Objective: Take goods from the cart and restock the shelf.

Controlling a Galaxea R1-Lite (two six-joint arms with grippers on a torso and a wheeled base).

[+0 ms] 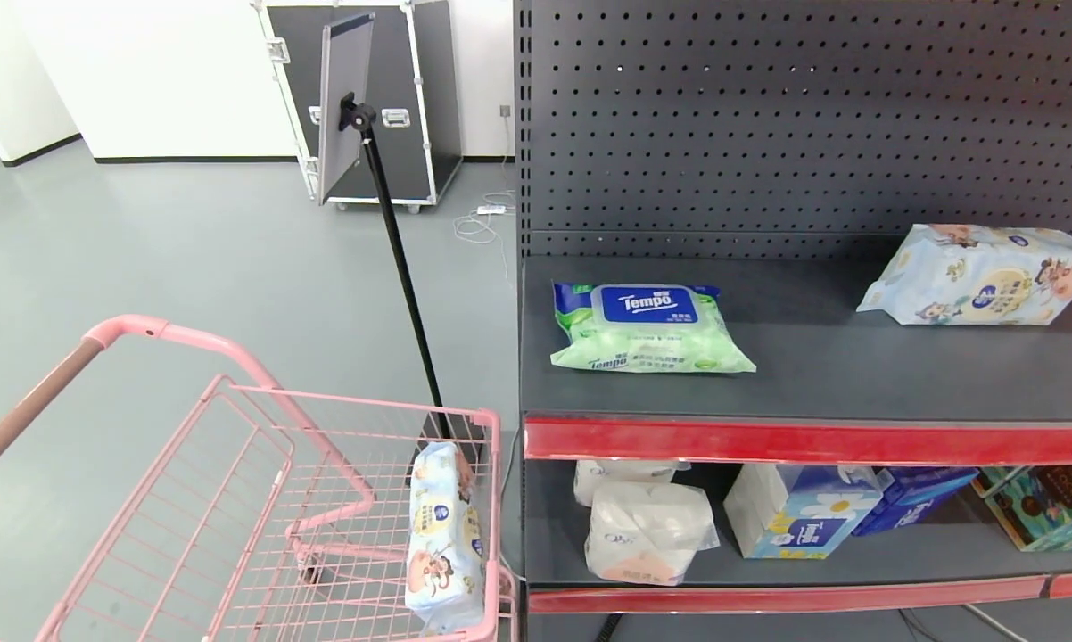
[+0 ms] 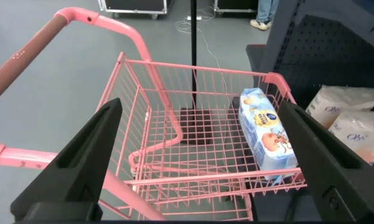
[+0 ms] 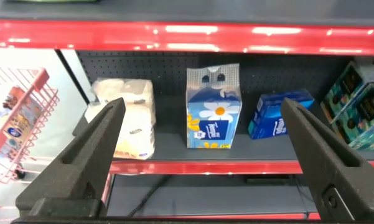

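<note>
A pink wire cart (image 1: pixel 366 412) stands left of the dark shelf (image 1: pixel 812 379). One cartoon-printed tissue pack (image 1: pixel 442 535) stands on edge against the cart's shelf-side wall. My left gripper (image 2: pixel 200 109) hangs open above the cart (image 2: pixel 193 65), with the pack (image 2: pixel 264 130) below and nearer one finger. The upper shelf board carries a green wipes pack (image 1: pixel 647 330) and a matching cartoon pack (image 1: pixel 977 275). My right gripper (image 3: pixel 202 106) is open and empty, facing the lower shelf's white tissue packs (image 3: pixel 127 118), blue-and-white pack (image 3: pixel 213 112) and blue box (image 3: pixel 279 115).
A black stand holding a tilted panel (image 1: pixel 393 241) rises just behind the cart beside the shelf's left post. A black flight case (image 1: pixel 366 98) sits by the far wall. Teal boxes (image 1: pixel 1044 504) fill the lower shelf's right end. Grey floor lies open to the left.
</note>
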